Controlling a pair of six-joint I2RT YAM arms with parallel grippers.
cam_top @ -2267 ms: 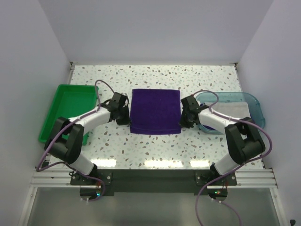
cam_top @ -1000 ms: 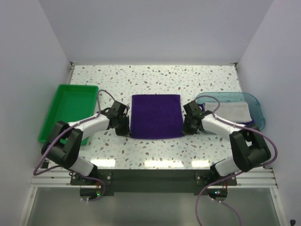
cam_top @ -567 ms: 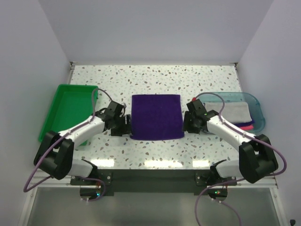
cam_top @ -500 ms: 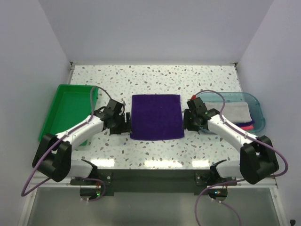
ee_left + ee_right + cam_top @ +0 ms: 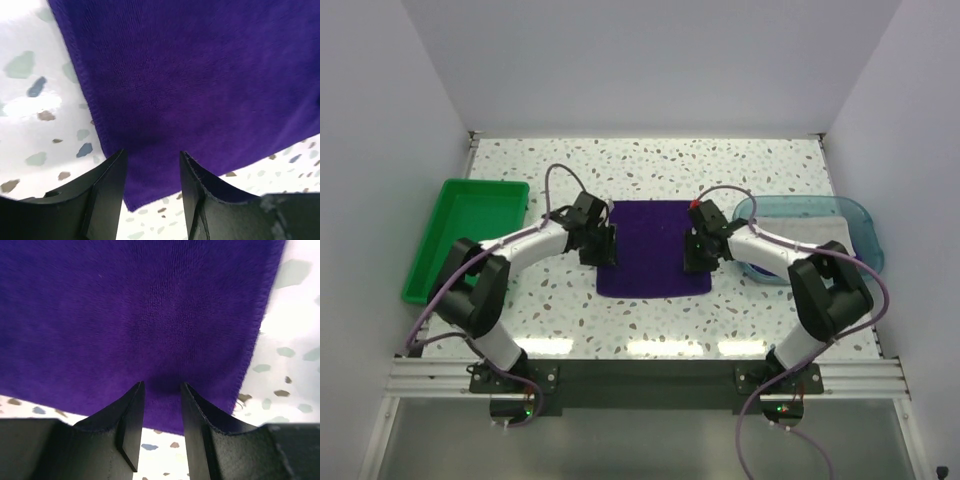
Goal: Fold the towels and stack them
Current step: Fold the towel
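The purple towel [image 5: 653, 260] lies flat in the middle of the table [image 5: 650, 165], a tidy rectangle with its near edge square to me. A second ago both of my tools were pinched shut at its near corners. Since then they have let go, and the cloth has settled without springing back, so I judge that fold done.

Both tools have also come inward and farther from me. My left gripper [image 5: 600, 243] sits over the towel's left border and my right gripper [image 5: 700, 250] over its right border, each about halfway along the side. In each wrist view the fingers stand apart with purple pile and some speckled table showing between them. The tips look to be at the cloth, but I cannot tell whether they press on it or only hover. Nothing is held.

I take this as lining up for the next fold or a smoothing pass. Both arms reach forward from their bases and angle in toward each other, wrists tipped down.

The green bin [image 5: 450, 250] sits off to the left. The teal tray [image 5: 850, 215] to the right holds a pale towel [image 5: 815, 235].
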